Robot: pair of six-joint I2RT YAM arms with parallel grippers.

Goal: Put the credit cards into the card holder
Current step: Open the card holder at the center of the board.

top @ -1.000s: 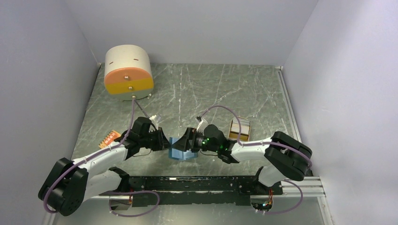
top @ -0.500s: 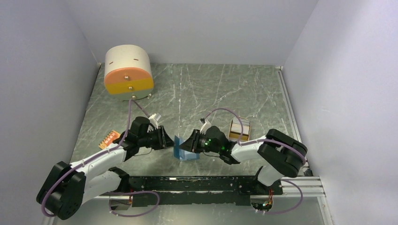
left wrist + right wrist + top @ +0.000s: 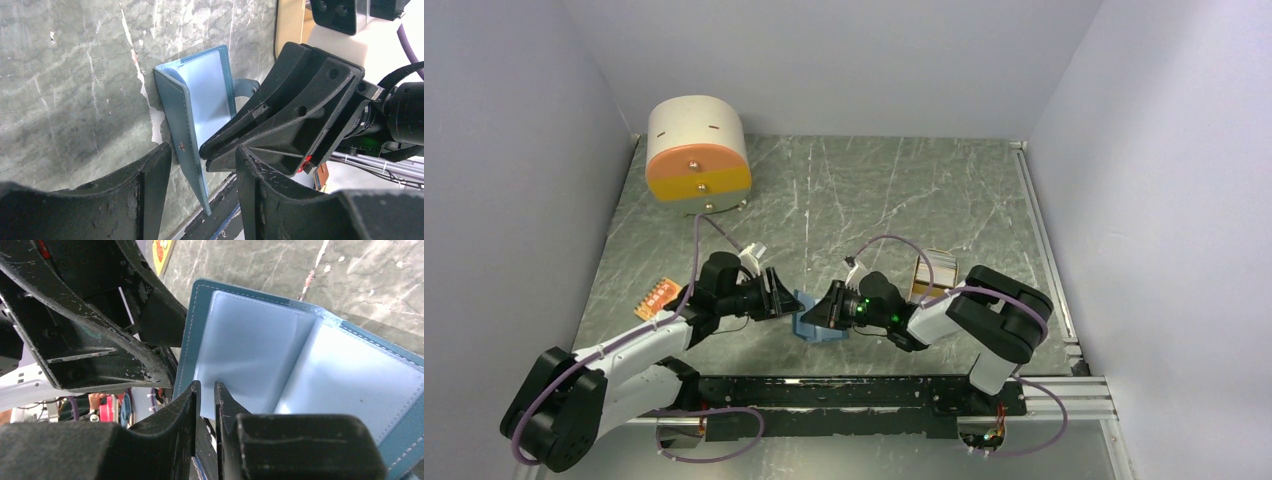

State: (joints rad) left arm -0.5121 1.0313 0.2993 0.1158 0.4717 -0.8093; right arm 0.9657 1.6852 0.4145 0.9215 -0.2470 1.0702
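Note:
The blue card holder (image 3: 812, 322) lies open with one cover raised between my two grippers, its light blue inside (image 3: 310, 365) facing the right wrist camera. My right gripper (image 3: 206, 385) is beside the raised cover's inner face, jaws almost together. My left gripper (image 3: 202, 150) is open. The holder's outer cover (image 3: 176, 120) hangs loose between its fingers, touching neither. One orange-yellow notepad lies flat on the table to the left, and shows again (image 3: 163, 249) in the right wrist view.
A round cream and orange drawer unit (image 3: 697, 155) stands at the back left. A tan tray (image 3: 932, 272) with something pale in it sits just behind my right arm. The black rail (image 3: 844, 392) runs along the near edge.
My left gripper has opened and let go of the holder's cover. My right gripper has nearly closed beside the raised cover, and its arm has shifted left and lower.

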